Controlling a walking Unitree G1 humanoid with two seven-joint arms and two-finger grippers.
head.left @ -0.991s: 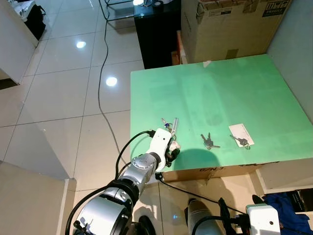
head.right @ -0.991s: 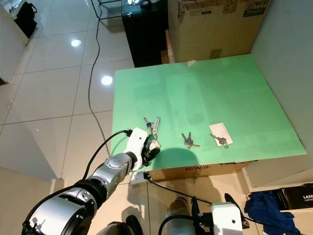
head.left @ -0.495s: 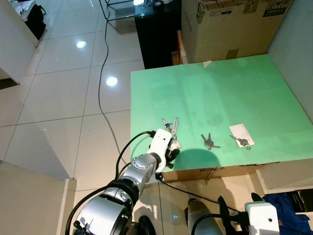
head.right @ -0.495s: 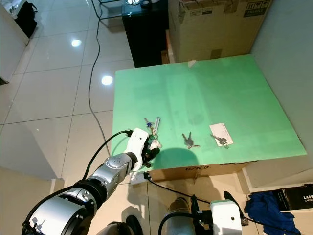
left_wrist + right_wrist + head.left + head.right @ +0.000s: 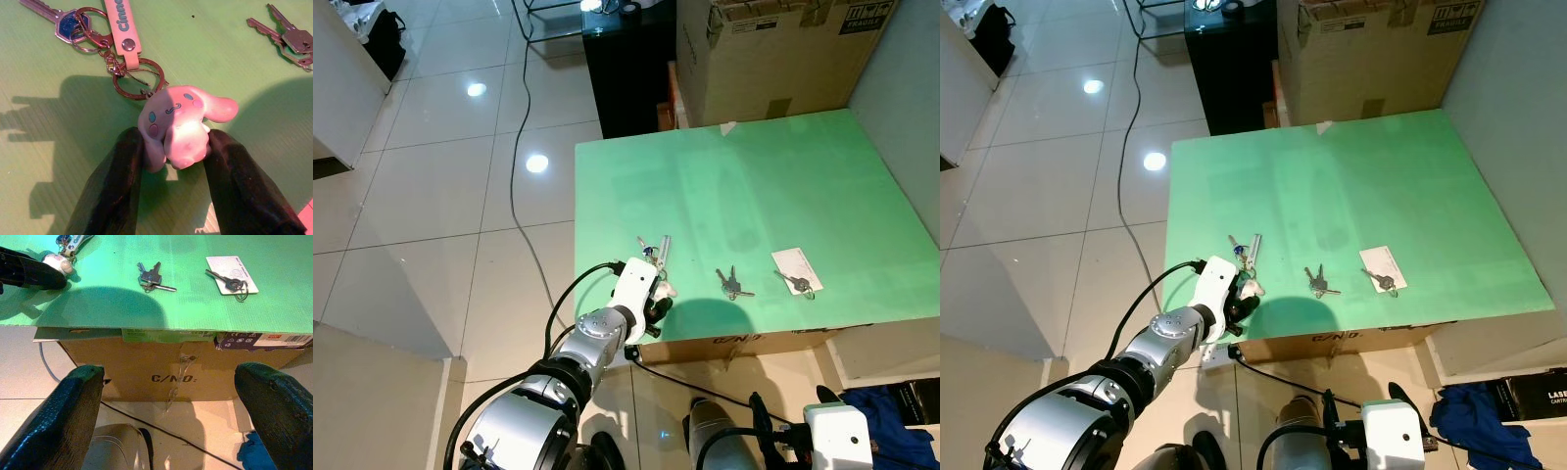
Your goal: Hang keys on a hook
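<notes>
A key bunch [image 5: 653,255] lies near the front left corner of the green table top [image 5: 754,186]. It has a blue-headed key [image 5: 63,24], a pink strap [image 5: 122,24], a ring [image 5: 137,81] and a white plastic figure [image 5: 178,125]. My left gripper [image 5: 173,142] rests at the table edge, shut on the plastic figure [image 5: 663,290], with one black finger pressed on each side. My right gripper [image 5: 168,374] hangs open, low in front of the table's cardboard base [image 5: 195,367].
A bunch of three keys [image 5: 732,284] and a white card with a key on it [image 5: 796,269] lie near the front edge. A cardboard box [image 5: 773,49] and a black cabinet [image 5: 626,69] stand behind the table. A grey wall [image 5: 911,98] is at the right, a cable [image 5: 519,147] on the floor.
</notes>
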